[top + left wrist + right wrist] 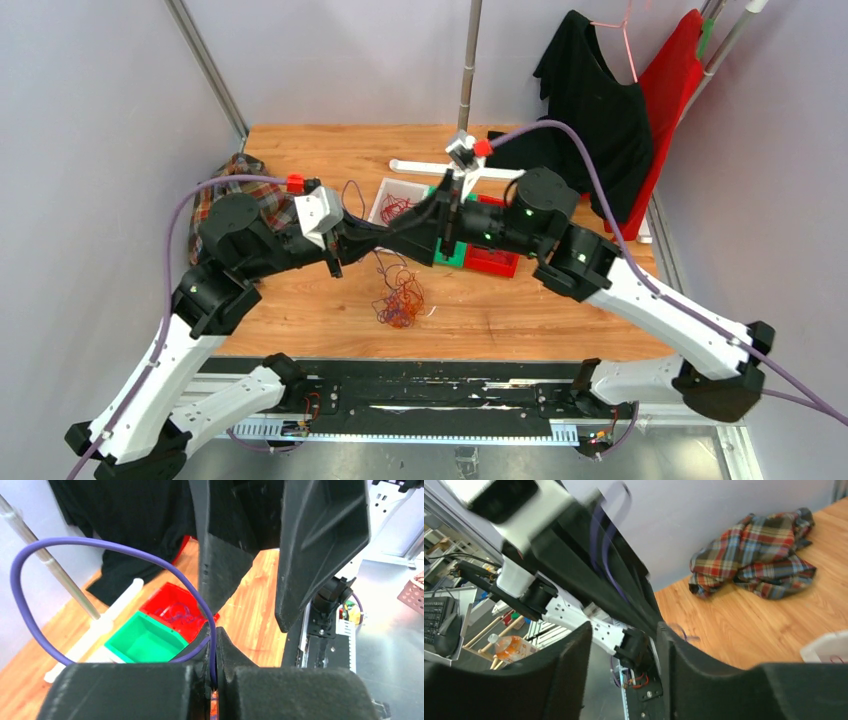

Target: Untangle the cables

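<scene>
Purple cables (176,614) in red bin (156,598) (green bin (142,642) alongside)

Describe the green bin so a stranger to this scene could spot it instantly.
On the wooden table, three small plastic bins sit in a row near the middle. The green bin is the middle one, between the white bin and the red bin. Only it looks empty; the others hold wires.

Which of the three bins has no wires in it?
The green bin: bare inside. The red bin holds purple wires, the white bin red wires.
</scene>
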You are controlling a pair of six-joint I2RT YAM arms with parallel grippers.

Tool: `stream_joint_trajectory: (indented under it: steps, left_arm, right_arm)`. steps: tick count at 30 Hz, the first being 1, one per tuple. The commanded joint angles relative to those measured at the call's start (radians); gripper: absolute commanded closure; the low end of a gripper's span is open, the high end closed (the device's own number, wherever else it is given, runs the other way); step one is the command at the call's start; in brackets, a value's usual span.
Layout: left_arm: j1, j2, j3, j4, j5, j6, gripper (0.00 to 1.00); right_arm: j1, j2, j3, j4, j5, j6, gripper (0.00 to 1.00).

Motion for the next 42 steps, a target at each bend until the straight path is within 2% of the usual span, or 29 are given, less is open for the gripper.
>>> stream_joint_trajectory:
  steps: [1,4,8,18,22,25,26,30,33,37,40,42]
  left_arm:
    - [-0.006,0.022,0.134,-0.081,0.024,0.085,0.99]
    - [-0.006,0.056,0.222,-0.146,0.040,0.122,0.99]
    - [-0.006,0.096,0.318,-0.193,0.076,0.132,0.99]
    - [-0.006,0.183,0.527,-0.263,0.096,0.152,1.00]
    - [-0.006,0.205,0.592,-0.268,0.104,0.170,1.00]
    - [-0.006,0.237,0.673,-0.268,0.097,0.181,1.00]
    - [-0.006,0.253,0.717,-0.267,0.093,0.183,1.00]
    - [-0.006,0.296,0.838,-0.268,0.080,0.200,1.00]
    - [-0.006,0.325,0.926,-0.268,0.061,0.214,1.00]
    - [-0.006,0.335,0.996,-0.227,0.006,0.242,1.00]
    - [-0.006,0.322,1.004,-0.155,-0.049,0.260,1.00]
    - [-0.006,0.323,1.017,-0.128,-0.073,0.273,1.00]
  right_arm:
    - [-0.014,-0.151,-0.118,-0.068,0.093,-0.161,0.45]
    - [-0.014,-0.247,-0.220,-0.076,0.177,-0.244,0.35]
    - [-0.013,-0.283,-0.350,0.037,0.197,-0.319,0.33]
    - [0.058,-0.014,-0.307,0.278,0.122,-0.412,0.32]
    - [0.074,0.092,-0.290,0.332,0.141,-0.414,0.31]
    - [0.075,0.148,-0.340,0.391,0.173,-0.393,0.31]
    - [0.075,0.168,-0.365,0.425,0.184,-0.374,0.33]
    - [0.075,0.217,-0.475,0.532,0.216,-0.321,0.51]
    - [0.077,0.253,-0.560,0.628,0.243,-0.278,0.53]
    - [0.080,0.283,-0.652,0.723,0.268,-0.228,0.51]
    - [0.084,0.294,-0.694,0.727,0.300,-0.210,0.62]
    - [0.086,0.294,-0.715,0.731,0.320,-0.206,0.64]
